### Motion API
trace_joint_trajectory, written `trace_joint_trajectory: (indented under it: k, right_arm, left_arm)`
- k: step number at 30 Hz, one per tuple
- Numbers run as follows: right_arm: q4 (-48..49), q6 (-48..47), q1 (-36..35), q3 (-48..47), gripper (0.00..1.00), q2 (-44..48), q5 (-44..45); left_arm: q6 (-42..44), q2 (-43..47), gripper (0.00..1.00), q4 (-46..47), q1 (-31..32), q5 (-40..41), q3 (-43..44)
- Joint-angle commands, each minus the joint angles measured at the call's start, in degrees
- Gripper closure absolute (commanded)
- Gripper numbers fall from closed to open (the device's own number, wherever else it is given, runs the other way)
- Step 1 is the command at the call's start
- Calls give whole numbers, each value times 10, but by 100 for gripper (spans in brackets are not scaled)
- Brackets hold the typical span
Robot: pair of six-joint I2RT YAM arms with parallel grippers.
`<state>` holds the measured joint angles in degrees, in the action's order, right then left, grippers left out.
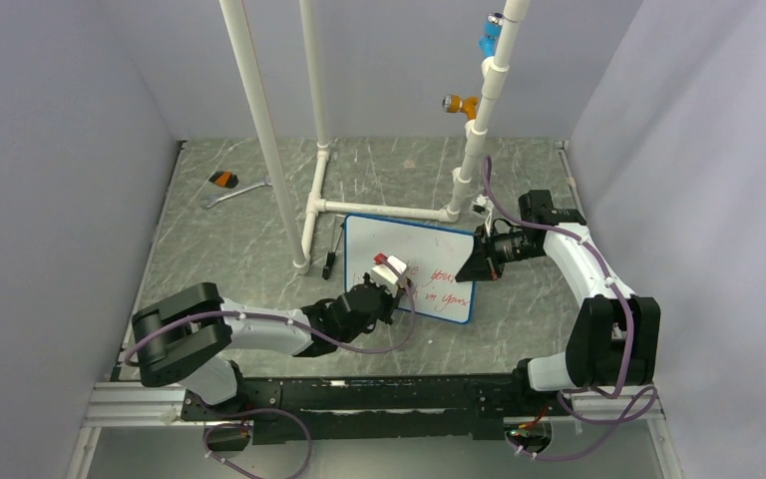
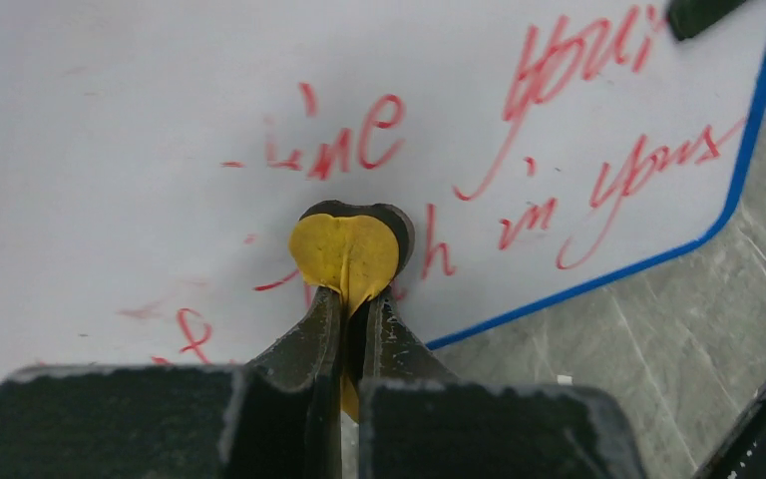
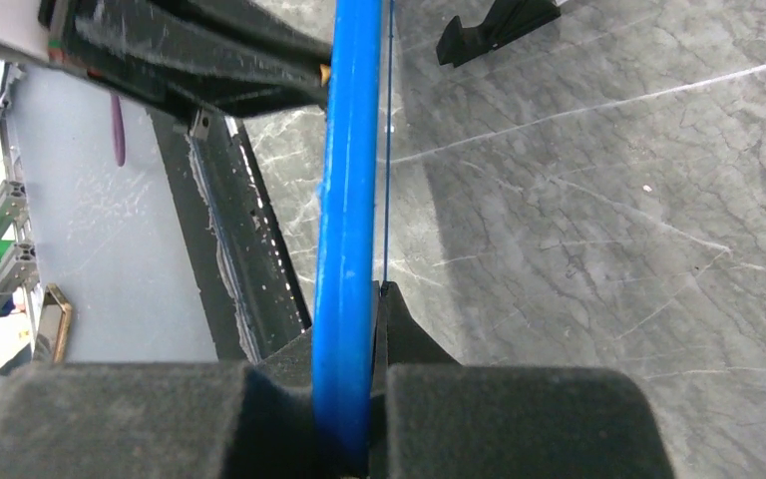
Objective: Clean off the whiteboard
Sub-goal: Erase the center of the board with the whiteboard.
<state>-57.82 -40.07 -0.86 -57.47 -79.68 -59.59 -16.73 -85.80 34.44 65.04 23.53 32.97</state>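
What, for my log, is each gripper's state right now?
Left gripper: closed on a yellow pad.
Right gripper: closed on the blue edge of the whiteboard.

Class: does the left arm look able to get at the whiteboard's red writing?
Probably yes: the left arm has its jaws, shut on a yellow pad, beside the red writing, nothing between; the right arm grips the whiteboard only by its frame.

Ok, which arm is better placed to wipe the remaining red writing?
Left. The left claw is shut on the eraser, at the whiteboard face among the red writing. The right claw is clamped on the board's blue frame, apparently steadying it, so it isn't free.
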Motion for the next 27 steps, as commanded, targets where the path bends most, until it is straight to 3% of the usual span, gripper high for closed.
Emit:
trace_joint_trajectory:
  k: [1, 5, 15, 21, 27]
  right_arm:
    - [-22, -18, -4, -5, 100, 11, -38]
    - [-25, -21, -4, -4, 100, 15, -39]
    - [-23, -20, -4, -4, 100, 17, -38]
    - [-24, -19, -4, -4, 100, 14, -38]
    - [-24, -21, -4, -4, 100, 14, -39]
  left_arm:
    - [26, -28, 100, 6, 23, 26, 45]
    - [17, -18, 100, -47, 6, 97, 63]
    - [2, 32, 100, -108, -70, 57, 73]
    - [12, 30, 100, -67, -43, 10, 61]
    - [21, -4, 100, -60, 11, 37, 83]
